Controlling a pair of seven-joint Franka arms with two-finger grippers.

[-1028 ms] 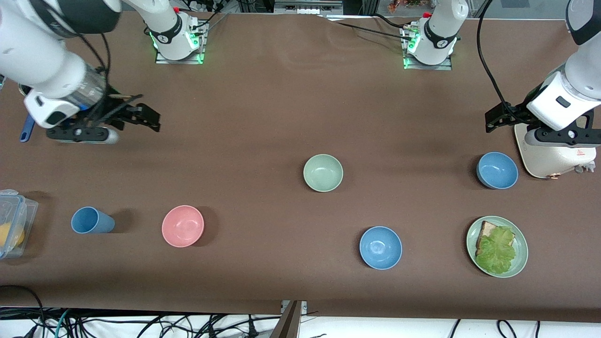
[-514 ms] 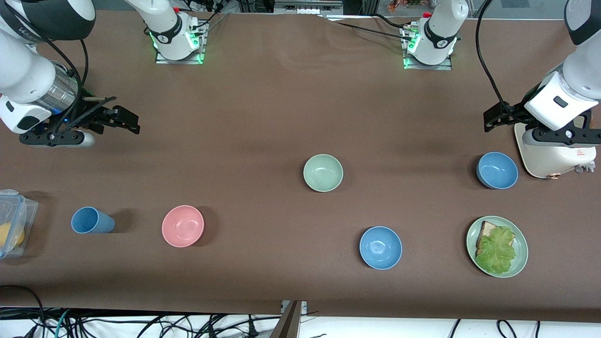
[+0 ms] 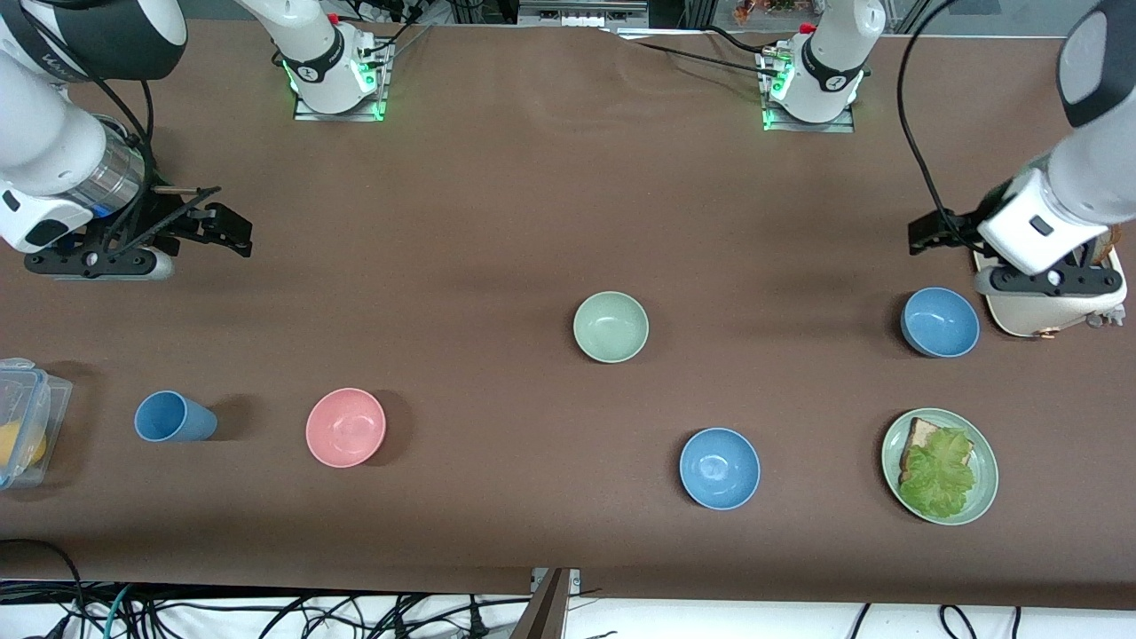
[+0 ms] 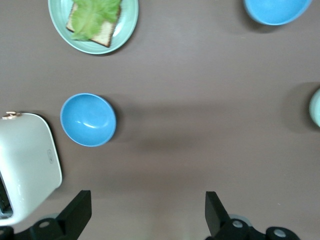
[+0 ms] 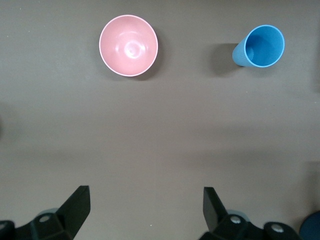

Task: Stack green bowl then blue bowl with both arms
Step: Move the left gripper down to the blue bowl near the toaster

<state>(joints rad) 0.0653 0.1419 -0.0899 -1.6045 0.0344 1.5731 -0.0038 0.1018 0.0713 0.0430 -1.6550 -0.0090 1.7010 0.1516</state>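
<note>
The small sage-green bowl (image 3: 611, 327) stands upright at the middle of the table; its edge shows in the left wrist view (image 4: 316, 107). One blue bowl (image 3: 719, 468) stands nearer to the front camera than the green bowl, and shows in the left wrist view (image 4: 277, 7). A second blue bowl (image 3: 940, 321) stands beside the toaster, also in the left wrist view (image 4: 88, 120). My left gripper (image 3: 927, 235) (image 4: 146, 212) is open and empty, up over bare table by that second blue bowl. My right gripper (image 3: 226, 232) (image 5: 145, 210) is open and empty over bare table at the right arm's end.
A pink bowl (image 3: 345, 427) (image 5: 128, 45) and a blue cup (image 3: 173, 417) (image 5: 260, 47) stand toward the right arm's end, by a clear food box (image 3: 22, 426). A green plate with bread and lettuce (image 3: 983, 497) (image 4: 127, 27) and a white toaster (image 3: 1047, 306) (image 4: 25, 165) are at the left arm's end.
My right gripper has drawn back toward the right arm's end of the table. My left gripper has shifted slightly toward the blue bowl by the toaster. No bowl has moved.
</note>
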